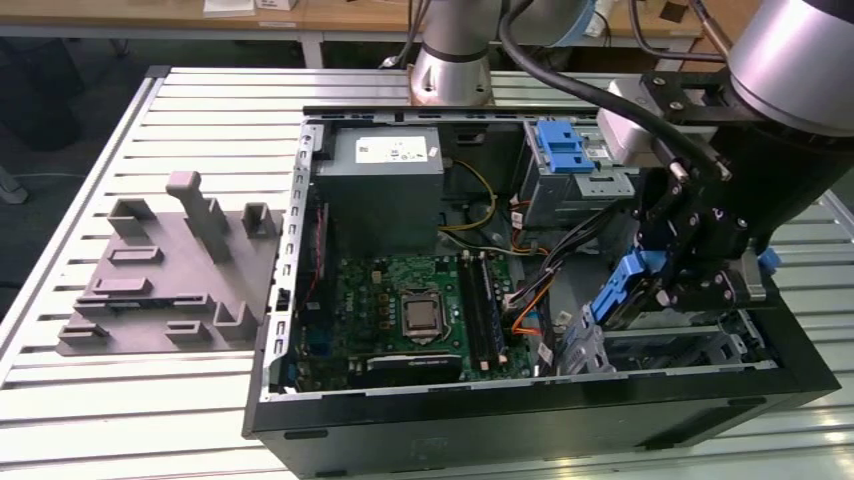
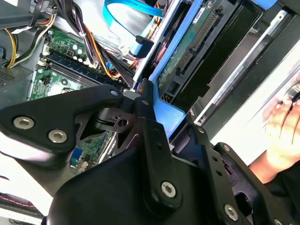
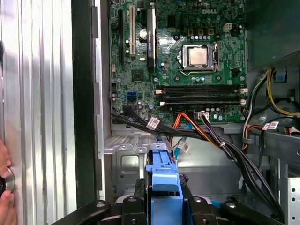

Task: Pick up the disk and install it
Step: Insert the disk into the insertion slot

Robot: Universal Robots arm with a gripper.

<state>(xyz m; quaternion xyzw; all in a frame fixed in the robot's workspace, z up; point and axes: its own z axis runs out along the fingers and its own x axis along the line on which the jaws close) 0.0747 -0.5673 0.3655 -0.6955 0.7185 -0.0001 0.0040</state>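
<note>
Cables point(image 3: 213, 138) are trailing across the case beside the metal drive cage point(image 1: 667, 348). The pincer point(image 3: 163, 190) is clamping the disk point(image 3: 161, 171), which is standing on edge, just over that cage.

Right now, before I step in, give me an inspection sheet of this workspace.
Surface: slatted metal table, with an open PC case lying on it.
Job's things: disk with blue rails, held on edge at the drive cage; cannot tell if it is seated.
Clutter: grey fixture on the table, at the exterior view's left of the case.
Grippers: tool shut on the disk's blue rail.
Cables: loose bundles run between the motherboard and the cage, close to the disk.
Surroundings: a hand rests on the table beside the case; benches behind.
</note>
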